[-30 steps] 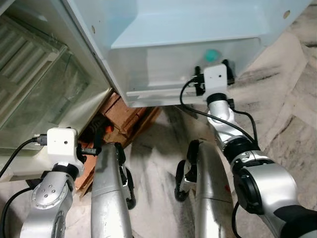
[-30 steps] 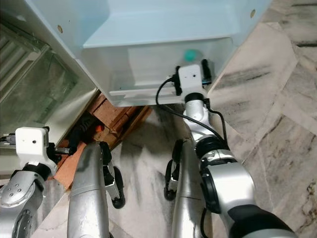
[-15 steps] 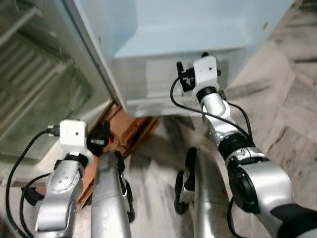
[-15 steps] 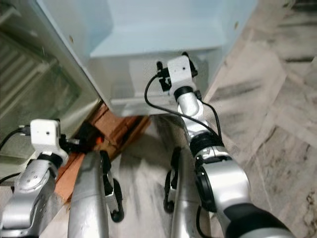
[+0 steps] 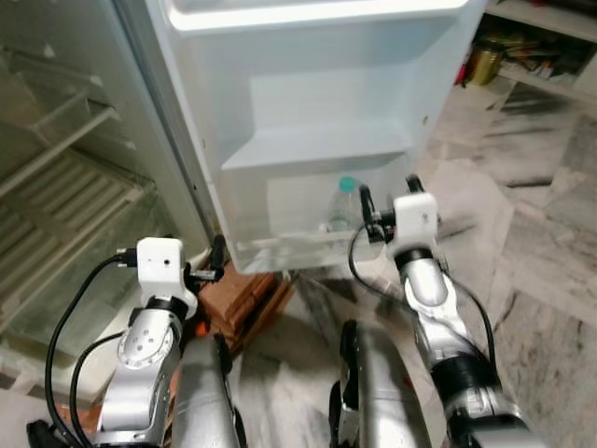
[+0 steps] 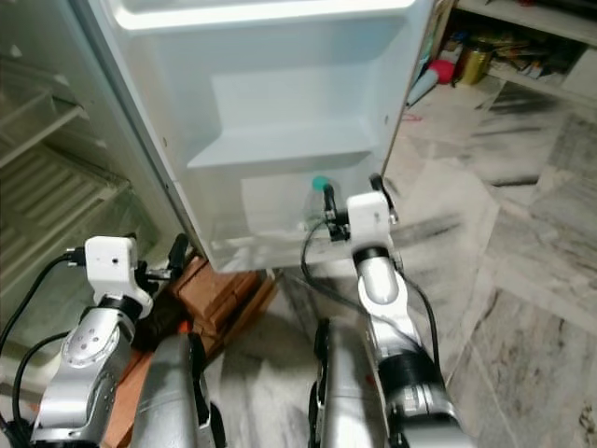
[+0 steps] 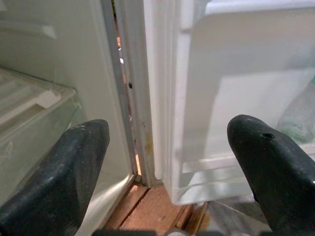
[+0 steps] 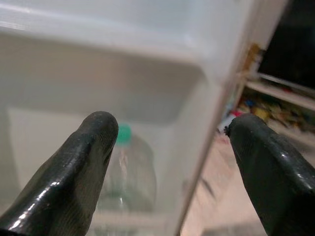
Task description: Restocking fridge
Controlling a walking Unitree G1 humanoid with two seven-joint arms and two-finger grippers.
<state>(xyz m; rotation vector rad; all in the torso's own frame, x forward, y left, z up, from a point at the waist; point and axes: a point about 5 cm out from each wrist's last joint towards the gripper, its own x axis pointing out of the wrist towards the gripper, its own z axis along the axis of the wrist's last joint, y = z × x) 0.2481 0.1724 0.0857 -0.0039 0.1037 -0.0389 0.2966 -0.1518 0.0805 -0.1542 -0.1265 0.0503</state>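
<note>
The open fridge door [image 5: 308, 103] stands ahead of both hands, its white inner side facing the robot, with the fridge interior [image 5: 56, 187] and its glass shelves off beyond the left hand. At the foot of the door, directly in front of the right hand, sits the frosted bottom door bin [image 5: 298, 210]. Under the door's lower edge, just ahead of and below the left hand, lie reddish-brown bricks [image 5: 247, 289] on the marble floor [image 5: 541, 280]. Far off past the right hand, a low shelf [image 6: 485, 47] carries small cans and jars, too small to tell apart.

The right hand [image 8: 172, 147] is raised to the bin's outer corner, its two black fingers [image 8: 83, 167] spread wide and empty, the door's edge between them. The left hand [image 7: 170, 162] hovers low by the door's hinge side, fingers spread wide, gripping nothing.

A clear plastic bottle [image 5: 343, 207] with a green cap [image 8: 124, 132] stands upright inside the bin, just beyond the right hand's fingertips and apart from them
</note>
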